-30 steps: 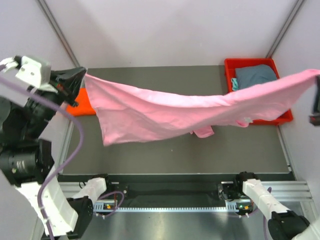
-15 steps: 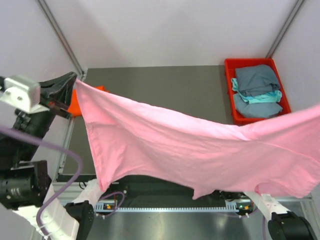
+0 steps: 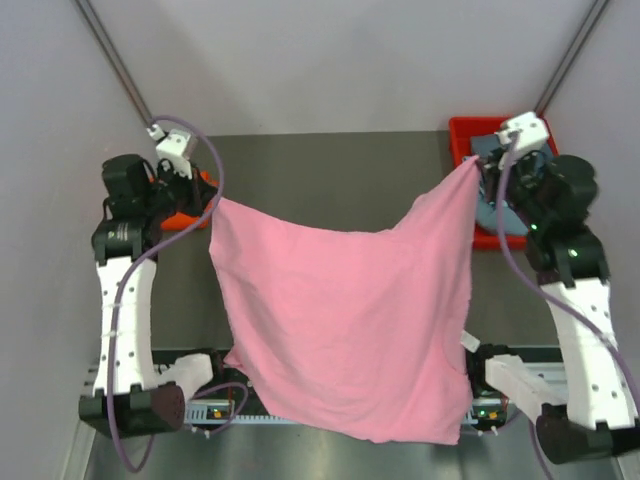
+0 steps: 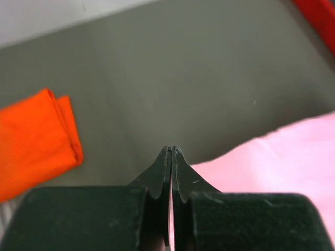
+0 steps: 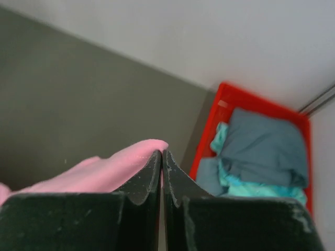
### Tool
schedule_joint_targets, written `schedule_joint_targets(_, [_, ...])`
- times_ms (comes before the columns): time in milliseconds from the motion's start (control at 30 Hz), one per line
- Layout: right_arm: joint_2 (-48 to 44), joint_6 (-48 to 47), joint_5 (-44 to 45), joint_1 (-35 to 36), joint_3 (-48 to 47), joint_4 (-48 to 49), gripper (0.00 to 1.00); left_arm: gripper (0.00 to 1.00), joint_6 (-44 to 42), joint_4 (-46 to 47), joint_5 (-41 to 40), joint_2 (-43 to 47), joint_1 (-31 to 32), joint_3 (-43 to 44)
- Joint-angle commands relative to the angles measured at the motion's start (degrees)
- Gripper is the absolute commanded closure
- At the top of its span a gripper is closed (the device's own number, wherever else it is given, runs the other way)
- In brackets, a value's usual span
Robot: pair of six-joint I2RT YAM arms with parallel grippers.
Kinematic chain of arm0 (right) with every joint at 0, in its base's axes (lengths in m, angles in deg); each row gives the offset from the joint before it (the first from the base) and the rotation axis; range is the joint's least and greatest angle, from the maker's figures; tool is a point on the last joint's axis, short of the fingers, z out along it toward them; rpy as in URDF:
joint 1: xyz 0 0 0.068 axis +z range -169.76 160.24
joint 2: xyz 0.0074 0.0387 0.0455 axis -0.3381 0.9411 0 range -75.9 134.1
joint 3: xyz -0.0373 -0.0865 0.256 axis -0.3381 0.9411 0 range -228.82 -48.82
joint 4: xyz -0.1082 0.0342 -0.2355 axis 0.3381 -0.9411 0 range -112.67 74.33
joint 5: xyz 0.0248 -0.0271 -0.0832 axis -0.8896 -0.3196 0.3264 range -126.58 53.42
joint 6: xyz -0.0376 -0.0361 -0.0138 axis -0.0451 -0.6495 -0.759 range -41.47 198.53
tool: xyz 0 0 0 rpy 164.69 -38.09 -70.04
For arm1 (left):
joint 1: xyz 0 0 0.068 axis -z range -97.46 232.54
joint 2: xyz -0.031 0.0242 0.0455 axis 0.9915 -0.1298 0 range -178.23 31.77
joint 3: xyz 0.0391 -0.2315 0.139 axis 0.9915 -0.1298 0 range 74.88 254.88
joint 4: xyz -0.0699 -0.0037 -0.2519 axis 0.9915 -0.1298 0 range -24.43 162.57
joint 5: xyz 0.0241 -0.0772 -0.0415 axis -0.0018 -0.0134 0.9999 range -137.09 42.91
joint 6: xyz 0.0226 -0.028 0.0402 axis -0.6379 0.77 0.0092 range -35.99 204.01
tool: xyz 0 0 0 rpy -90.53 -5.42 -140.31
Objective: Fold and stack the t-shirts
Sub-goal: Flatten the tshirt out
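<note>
Left pincer (image 3: 210, 200) and right pincer (image 3: 477, 166) clamp the soft light-pink t-shirt (image 3: 350, 320), screening the grey worktop (image 3: 330, 170); folded bright orange t-shirt (image 4: 34, 141) cut off at the wrist view's edge.

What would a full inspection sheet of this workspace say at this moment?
Surface: grey table, matte.
Job's things: pink t-shirt hanging spread between both arms; folded orange t-shirt at far left; grey-blue t-shirt and teal t-shirt in the red tray.
Clutter: nothing seen.
End effectors: left end effector shut on one pink t-shirt corner; right end effector shut on another.
Cables: purple cable looping over the left arm; second cable along the right arm.
Surroundings: pale walls.
</note>
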Motion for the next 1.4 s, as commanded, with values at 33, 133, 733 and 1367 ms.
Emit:
schedule_joint_targets(33, [10.19, 0.27, -2.24, -0.4, 7.16, 11.25, 1.0, 1.0, -4.94, 11.24, 1.83, -6.4, -0.4, -7.87])
schedule_joint_targets(133, [20.58, -0.08, -0.32, -0.48, 6.73, 13.81, 1.0, 1.0, -5.56, 16.59, 2.1, -13.51, -0.23, -10.97])
schedule_joint_targets(733, [57.61, -3.86, 7.42, 0.22, -38.72, 21.71, 1.0, 1.0, 1.2, 19.07, -0.45, -57.73, 1.27, 34.18])
schedule_joint_targets(1367, [59.63, -7.55, 10.15, 3.03, -29.22, 23.31, 1.0, 1.0, -0.56, 21.53, -2.91, -62.13, 1.18, 31.65])
